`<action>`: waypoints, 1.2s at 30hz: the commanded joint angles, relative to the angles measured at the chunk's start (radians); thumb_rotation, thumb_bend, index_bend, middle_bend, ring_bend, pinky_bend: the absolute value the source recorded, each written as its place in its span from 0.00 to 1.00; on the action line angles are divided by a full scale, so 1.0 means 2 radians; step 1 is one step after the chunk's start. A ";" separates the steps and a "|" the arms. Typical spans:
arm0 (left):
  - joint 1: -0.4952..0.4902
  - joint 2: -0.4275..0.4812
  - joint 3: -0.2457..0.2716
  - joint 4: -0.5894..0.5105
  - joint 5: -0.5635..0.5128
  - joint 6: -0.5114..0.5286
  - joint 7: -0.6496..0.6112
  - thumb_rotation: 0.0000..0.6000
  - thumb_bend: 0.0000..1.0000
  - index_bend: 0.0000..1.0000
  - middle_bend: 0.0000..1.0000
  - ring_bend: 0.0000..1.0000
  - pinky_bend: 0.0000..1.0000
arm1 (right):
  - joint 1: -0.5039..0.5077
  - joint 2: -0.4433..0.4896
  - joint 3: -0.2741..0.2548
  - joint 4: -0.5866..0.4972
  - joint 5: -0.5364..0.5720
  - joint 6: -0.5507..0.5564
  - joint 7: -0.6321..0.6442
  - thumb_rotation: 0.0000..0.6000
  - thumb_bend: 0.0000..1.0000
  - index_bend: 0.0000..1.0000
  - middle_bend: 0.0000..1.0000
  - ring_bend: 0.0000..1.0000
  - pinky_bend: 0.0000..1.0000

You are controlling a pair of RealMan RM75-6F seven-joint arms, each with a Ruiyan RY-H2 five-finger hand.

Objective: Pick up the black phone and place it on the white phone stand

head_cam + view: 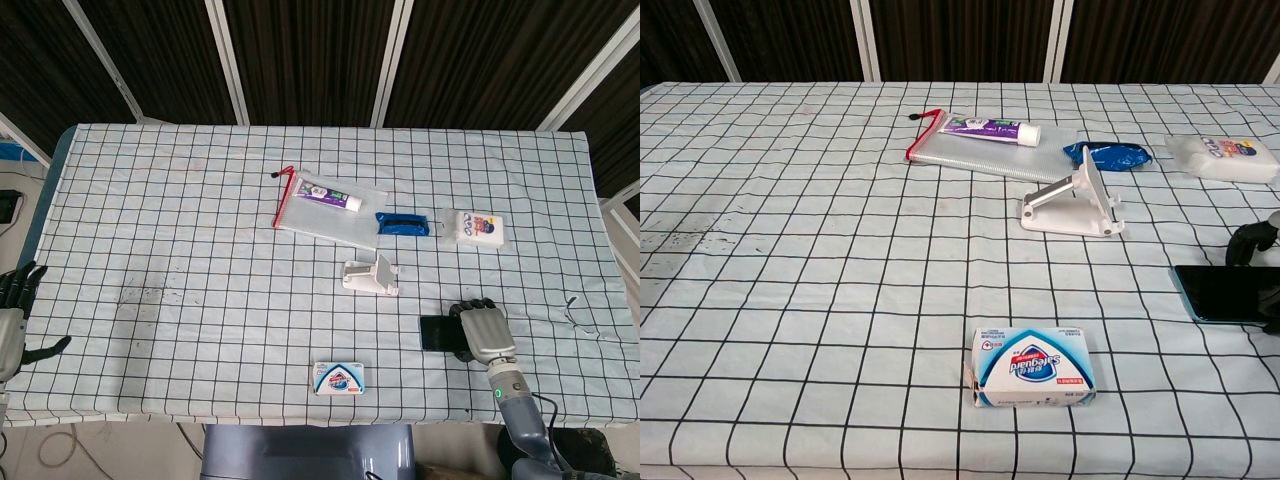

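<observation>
Head view: right hand [482, 331] covers the black phone [437, 333]'s right end, fingers curled over it; grip unclear.

One black phone [438, 333], one white phone stand [371, 276], one toothpaste tube [329, 194] on one clear zip pouch [325, 215], one blue packet [402, 223], one tissue pack [479, 228], one soap box [340, 378], two robot hands: right robot hand [483, 331], left robot hand [12, 315].

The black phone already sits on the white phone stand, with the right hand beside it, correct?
No. The black phone lies flat on the table, apart from the white phone stand, as the head view shows. The right hand is indeed at the phone.
</observation>
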 commanded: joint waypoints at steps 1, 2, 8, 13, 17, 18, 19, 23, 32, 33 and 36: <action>0.000 0.000 0.000 0.000 0.000 0.000 0.000 1.00 0.00 0.00 0.00 0.00 0.00 | 0.001 -0.001 -0.001 0.001 0.000 0.001 -0.002 1.00 0.22 0.40 0.42 0.27 0.22; 0.000 0.000 0.000 -0.001 0.000 0.000 0.000 1.00 0.00 0.00 0.00 0.00 0.00 | 0.001 -0.001 -0.001 0.002 0.000 0.001 -0.003 1.00 0.22 0.40 0.43 0.27 0.23; 0.000 0.001 0.000 -0.001 -0.001 0.000 -0.002 1.00 0.00 0.00 0.00 0.00 0.00 | 0.002 -0.001 -0.005 0.004 -0.004 0.004 -0.004 1.00 0.25 0.41 0.47 0.36 0.27; 0.000 0.001 0.000 -0.001 -0.001 0.000 -0.003 1.00 0.00 0.00 0.00 0.00 0.00 | 0.002 0.000 -0.007 0.005 -0.008 0.005 -0.003 1.00 0.26 0.45 0.52 0.41 0.31; 0.001 0.002 0.000 -0.002 0.000 0.000 -0.005 1.00 0.00 0.00 0.00 0.00 0.00 | 0.001 0.002 -0.010 0.003 -0.013 0.007 -0.002 1.00 0.27 0.46 0.54 0.43 0.33; 0.001 0.002 0.000 -0.002 0.000 0.000 -0.005 1.00 0.00 0.00 0.00 0.00 0.00 | 0.001 0.003 -0.010 0.002 -0.014 0.007 -0.001 1.00 0.27 0.46 0.54 0.43 0.34; 0.001 0.002 0.000 -0.002 0.000 0.000 -0.006 1.00 0.00 0.00 0.00 0.00 0.00 | 0.001 0.004 -0.010 0.002 -0.016 0.008 0.001 1.00 0.28 0.46 0.54 0.43 0.34; 0.001 0.003 0.000 -0.002 0.001 0.001 -0.006 1.00 0.00 0.00 0.00 0.00 0.00 | -0.001 0.008 -0.010 -0.002 -0.030 0.014 0.015 1.00 0.28 0.46 0.54 0.43 0.34; 0.000 0.002 0.000 -0.002 -0.001 -0.001 -0.005 1.00 0.00 0.00 0.00 0.00 0.00 | -0.001 0.017 0.007 -0.019 -0.067 0.033 0.073 1.00 0.28 0.48 0.55 0.43 0.34; 0.000 0.002 0.000 -0.002 -0.001 -0.001 -0.005 1.00 0.00 0.00 0.00 0.00 0.00 | -0.001 0.017 0.009 -0.020 -0.068 0.034 0.078 1.00 0.28 0.48 0.55 0.44 0.34; 0.000 0.002 0.000 -0.002 -0.001 -0.001 -0.005 1.00 0.00 0.00 0.00 0.00 0.00 | -0.001 0.020 0.015 -0.021 -0.075 0.038 0.093 1.00 0.28 0.48 0.55 0.44 0.34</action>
